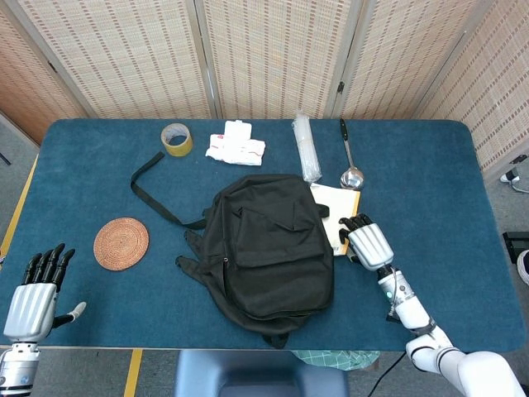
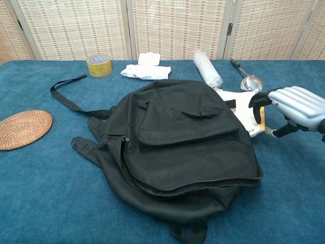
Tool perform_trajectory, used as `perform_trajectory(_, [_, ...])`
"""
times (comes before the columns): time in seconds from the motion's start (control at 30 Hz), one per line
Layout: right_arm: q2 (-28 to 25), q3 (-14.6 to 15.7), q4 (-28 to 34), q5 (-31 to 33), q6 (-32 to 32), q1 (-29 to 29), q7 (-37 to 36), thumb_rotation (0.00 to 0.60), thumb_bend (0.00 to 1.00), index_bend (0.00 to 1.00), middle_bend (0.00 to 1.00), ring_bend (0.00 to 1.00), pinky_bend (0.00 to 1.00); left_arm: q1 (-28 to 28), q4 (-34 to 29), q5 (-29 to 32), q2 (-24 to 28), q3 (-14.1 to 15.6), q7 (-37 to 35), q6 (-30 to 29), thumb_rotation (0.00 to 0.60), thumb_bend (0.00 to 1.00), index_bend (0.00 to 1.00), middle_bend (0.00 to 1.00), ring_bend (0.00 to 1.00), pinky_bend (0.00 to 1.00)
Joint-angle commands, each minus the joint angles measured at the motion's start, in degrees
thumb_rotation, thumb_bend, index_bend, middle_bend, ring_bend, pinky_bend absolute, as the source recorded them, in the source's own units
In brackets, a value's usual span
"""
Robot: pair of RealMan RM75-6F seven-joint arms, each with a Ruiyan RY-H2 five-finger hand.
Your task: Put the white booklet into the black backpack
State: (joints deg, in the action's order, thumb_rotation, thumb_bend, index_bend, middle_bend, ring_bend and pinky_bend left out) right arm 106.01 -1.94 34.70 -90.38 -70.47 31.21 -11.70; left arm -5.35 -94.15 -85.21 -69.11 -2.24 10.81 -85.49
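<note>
Right hand closing in on the booklet beside the backpack

The grasp is the step in hand: the right hand [image 2: 297,109] has its dark fingertips [image 2: 256,104] curled down onto the free edge of the white booklet [image 2: 242,116], but whether they truly grip it or only touch it cannot be told. The booklet lies flat on the table [image 1: 430,174] against the right side of the black backpack [image 1: 269,244], one edge tucked under the bag, with a yellow-orange strip showing on it (a cover or a second sheet, hard to say). Next, I judge, comes pulling it clear and lifting it; the backpack looks unzipped, its opening showing along the near edge. The left hand [image 1: 35,289] hovers far left of the backpack, fingers spread, holding nothing.
</note>
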Motion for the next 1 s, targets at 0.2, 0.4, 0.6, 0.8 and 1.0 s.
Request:
perform_trajectory(0.2, [-0.6, 0.0, -0.5, -0.4, -1.3, 0.3, 0.4, 0.600, 0.40, 0.64, 0.35, 0.34, 0.25, 0.0, 0.5, -0.2, 0.0, -0.1, -0.8, -0.1, 0.600, 0.22, 0.04, 0.00, 0.01, 0.00])
perform_trajectory(0.4, [-2.0, -0.5, -0.3, -0.5, -4.9, -0.7, 0.3, 0.600, 0.49, 0.66, 0.36, 0.36, 0.26, -0.8, 0.8, -0.9, 0.4, -0.5, -1.2, 0.2, 0.600, 0.22, 0.04, 0.00, 0.01, 0.00])
perform_trajectory(0.6, [-5.1, -1.6, 1.5, -1.0, -13.5, -3.1, 1.1, 0.600, 0.55, 0.68, 0.38, 0.37, 0.28, -3.6, 0.9, -3.4, 1.5, -0.9, -1.4, 2.6, 0.600, 0.22, 0.05, 0.00, 0.01, 0.00])
perform_trajectory(0.8, [-9.9, -3.0, 6.6, -1.7, -20.5, -4.6, 3.8, 0.600, 0.55, 0.69, 0.38, 0.38, 0.28, -8.6, 1.0, -6.4, 2.5, -1.3, -3.2, 8.0, 0.600, 0.22, 0.06, 0.00, 0.01, 0.00])
perform_trajectory(1.0, [-15.5, -5.1, 14.2, -2.6, -25.8, -4.9, 8.3, 0.600, 0.55, 0.69, 0.39, 0.39, 0.28, -14.5, 0.8, -8.8, 3.1, -1.0, -6.9, 15.2, 0.600, 0.22, 0.07, 0.00, 0.02, 0.00])
